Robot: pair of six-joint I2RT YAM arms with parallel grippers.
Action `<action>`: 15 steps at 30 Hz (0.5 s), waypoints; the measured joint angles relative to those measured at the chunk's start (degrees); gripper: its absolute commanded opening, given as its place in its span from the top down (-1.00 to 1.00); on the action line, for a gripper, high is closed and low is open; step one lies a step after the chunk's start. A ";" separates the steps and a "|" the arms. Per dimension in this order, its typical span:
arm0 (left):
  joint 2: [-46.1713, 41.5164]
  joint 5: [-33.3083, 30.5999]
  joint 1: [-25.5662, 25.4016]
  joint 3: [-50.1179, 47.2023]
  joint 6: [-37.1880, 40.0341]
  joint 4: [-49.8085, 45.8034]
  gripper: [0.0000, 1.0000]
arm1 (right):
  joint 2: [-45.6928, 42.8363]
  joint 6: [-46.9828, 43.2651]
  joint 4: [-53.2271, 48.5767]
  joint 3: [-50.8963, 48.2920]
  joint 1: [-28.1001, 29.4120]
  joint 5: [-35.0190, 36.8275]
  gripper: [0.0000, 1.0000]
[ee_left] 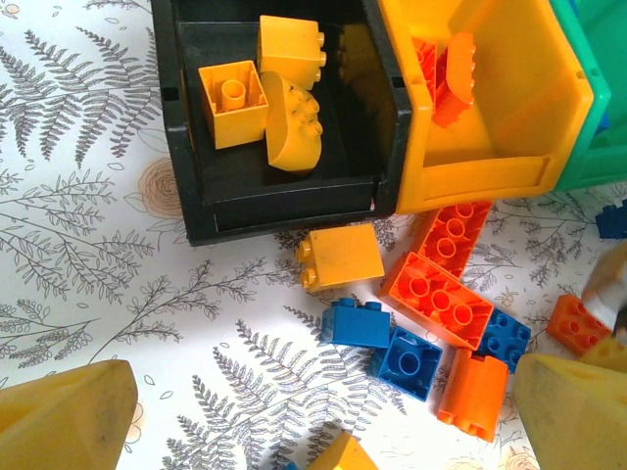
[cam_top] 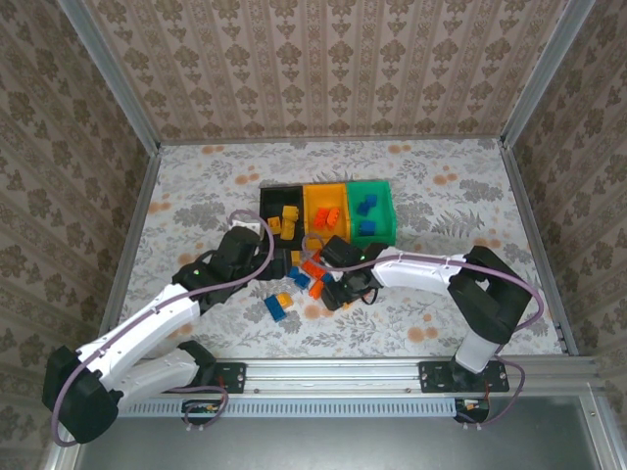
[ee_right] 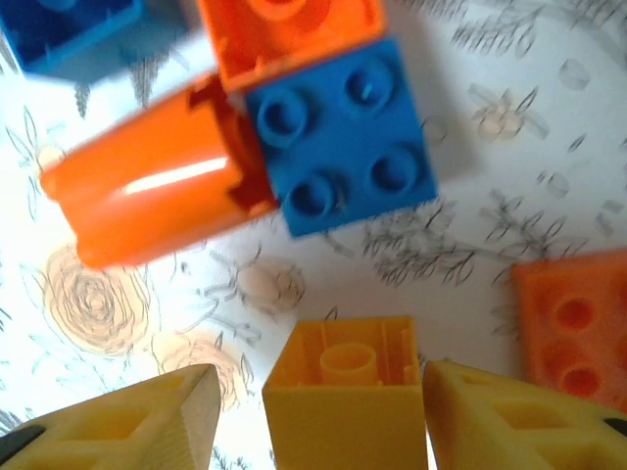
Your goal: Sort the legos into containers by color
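Straddled yellow lego (ee_right: 343, 411) with right gripper (ee_right: 321, 377), not yet clamped, gap on one side; likely bound for black container (ee_left: 284, 220) holding yellows. Hung left gripper (ee_left: 328, 377) released above loose legos (ee_left: 436, 299).

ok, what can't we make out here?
- Right wrist: yellow brick inside the open right gripper, lower part cut off by the bottom edge.
- Left wrist: green bin cut off by the right edge.
- Top external: blue bricks in that bin too small to count.
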 measured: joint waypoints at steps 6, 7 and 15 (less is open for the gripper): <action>0.00 0.15 0.20 -0.31 0.00 -0.04 -1.00 | 0.26 0.90 -1.18 -0.04 1.38 3.74 0.01; 0.00 0.15 0.20 -0.31 0.00 -0.02 -0.99 | 0.44 0.98 -1.20 -0.04 1.38 4.20 0.06; -0.92 0.28 0.55 -1.40 0.00 -0.11 -0.99 | 0.20 1.01 -1.75 0.31 1.38 4.87 0.32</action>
